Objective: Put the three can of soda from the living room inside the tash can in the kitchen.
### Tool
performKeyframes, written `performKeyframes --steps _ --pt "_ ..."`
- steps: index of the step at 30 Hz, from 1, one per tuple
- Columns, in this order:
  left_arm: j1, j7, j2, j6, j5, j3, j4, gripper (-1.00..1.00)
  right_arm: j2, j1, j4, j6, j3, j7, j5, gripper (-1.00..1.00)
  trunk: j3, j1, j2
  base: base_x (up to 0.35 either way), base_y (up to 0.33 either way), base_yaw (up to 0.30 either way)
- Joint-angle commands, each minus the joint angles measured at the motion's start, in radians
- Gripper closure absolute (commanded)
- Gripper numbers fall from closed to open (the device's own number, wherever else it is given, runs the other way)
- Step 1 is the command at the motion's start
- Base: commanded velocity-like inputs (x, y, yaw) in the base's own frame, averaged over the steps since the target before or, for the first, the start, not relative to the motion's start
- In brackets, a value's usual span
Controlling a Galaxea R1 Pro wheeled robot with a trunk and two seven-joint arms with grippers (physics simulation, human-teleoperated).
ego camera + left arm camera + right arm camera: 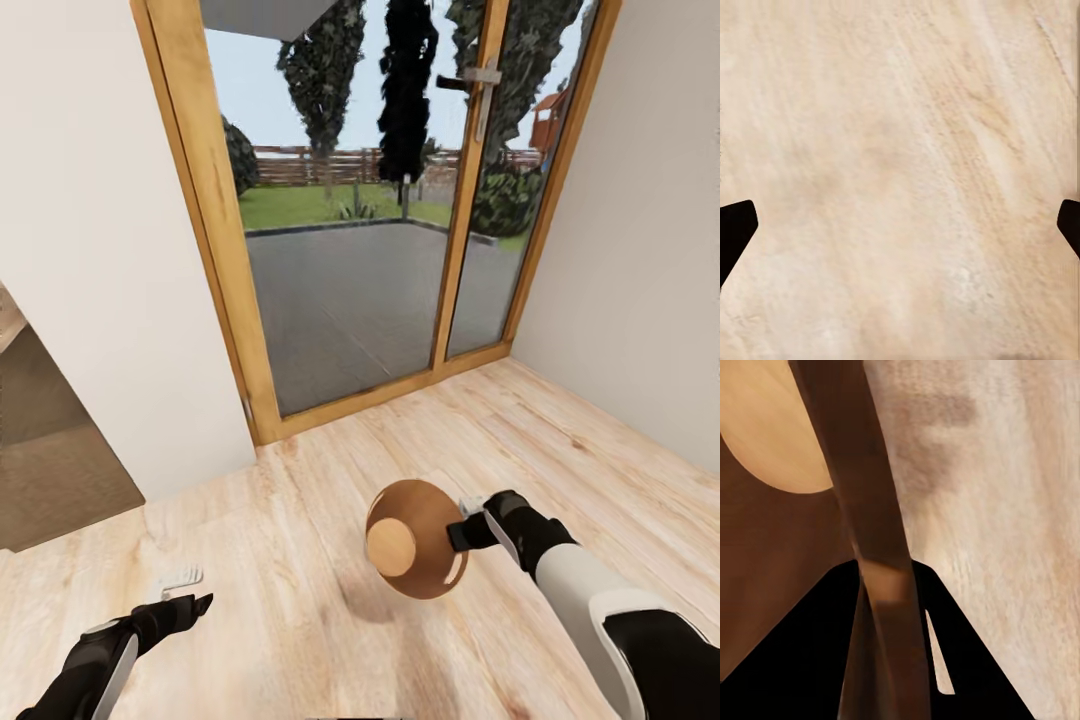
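My right gripper (468,528) is shut on the rim of the tash can (412,540), a small round bin held tipped above the light wood floor, its tan-brown inside facing the head camera. In the right wrist view the bin's rim (862,510) runs between the black fingers of the right gripper (889,611), with the wooden inside (772,457) to one side. My left gripper (186,591) hangs open low over the floor, holding nothing. The left wrist view has its two black fingertips (735,232) wide apart over bare boards. The cans of soda are out of view.
Wood-framed glass doors (370,200) stand straight ahead, with a patio and garden behind them. White walls (90,250) close in on both sides. A brown block-like piece stands at the left. Light wood floor (300,520) lies around the arms.
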Motion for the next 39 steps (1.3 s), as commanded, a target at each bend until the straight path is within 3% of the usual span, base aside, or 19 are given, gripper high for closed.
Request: performKeyframes --steps 1,17,18,19,23,32,39 --pt "0.0 0.0 0.0 -0.002 0.0 0.0 0.001 -1.0 0.001 0.003 -0.002 -0.009 -0.003 0.018 -0.005 1.0 0.004 0.0 0.0 0.0 0.0 0.0" --pt "0.0 0.002 0.0 -0.011 0.0 -0.001 0.005 -1.0 -0.009 0.01 -0.042 -0.016 -0.003 0.057 -0.003 1.0 0.066 -0.008 0.004 0.0 0.0 0.0" --pt "0.0 0.002 0.0 -0.012 0.0 -0.001 0.005 -1.0 -0.011 0.037 -0.045 -0.094 -0.003 0.07 -0.001 1.0 0.07 -0.008 0.004 0.0 0.0 0.0" --pt "0.0 0.002 0.0 -0.012 0.0 -0.002 0.005 -1.0 -0.012 0.043 -0.045 -0.12 -0.003 0.085 -0.001 1.0 0.074 -0.009 0.004 0.0 0.0 0.0" --pt "0.0 0.002 0.0 -0.012 0.0 -0.001 0.005 -1.0 -0.013 0.051 -0.045 -0.147 -0.002 0.118 0.001 1.0 0.089 -0.01 0.005 0.0 0.0 0.0" --pt "0.0 0.002 0.0 -0.014 0.0 0.0 0.005 -1.0 -0.013 0.077 -0.046 -0.153 -0.002 0.125 0.001 1.0 0.124 -0.014 0.007 0.0 0.0 0.0" --pt "0.0 0.002 0.0 -0.014 0.0 -0.001 0.005 -1.0 -0.024 0.085 -0.047 -0.162 -0.002 0.126 0.001 1.0 0.146 -0.041 0.056 0.0 0.0 0.0"
